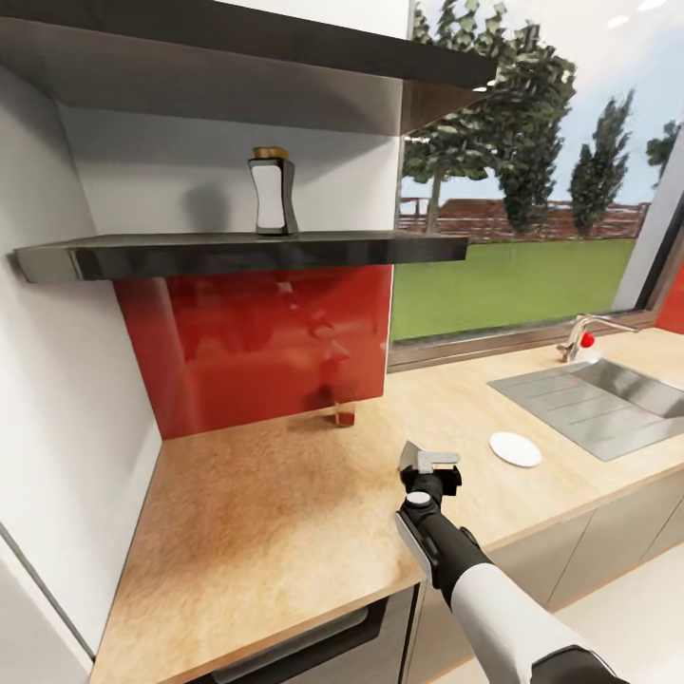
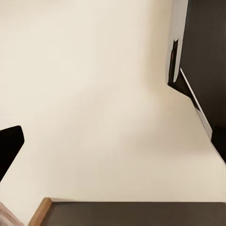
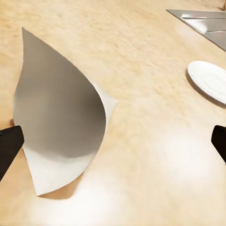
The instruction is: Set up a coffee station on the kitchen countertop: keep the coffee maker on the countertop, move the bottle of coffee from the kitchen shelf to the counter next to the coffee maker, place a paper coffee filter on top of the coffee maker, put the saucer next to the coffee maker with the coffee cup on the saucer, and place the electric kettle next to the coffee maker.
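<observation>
The paper coffee filter [image 3: 61, 117], a curled white sheet with pointed corners, rests on the pale countertop [image 1: 266, 513]. My right gripper [image 3: 114, 141] is open just above the counter, its dark fingertips [image 3: 9, 146] spread wide on either side of the filter, which sits nearer one finger. In the head view the right gripper [image 1: 432, 475] is near the counter's front edge, with the filter [image 1: 420, 458] at its tip. The white saucer [image 1: 515, 448] lies just to its right, also seen from the wrist [image 3: 212, 80]. The bottle of coffee [image 1: 272, 193] stands on the dark shelf [image 1: 237, 255]. My left gripper [image 2: 114, 141] is open over a cream surface.
A steel sink [image 1: 608, 404] with a faucet [image 1: 584, 337] is set into the counter at the right. A small amber object [image 1: 344, 413] stands against the red backsplash [image 1: 256, 342]. A white wall closes the left side. A dark cabinet front [image 2: 207, 56] is near the left gripper.
</observation>
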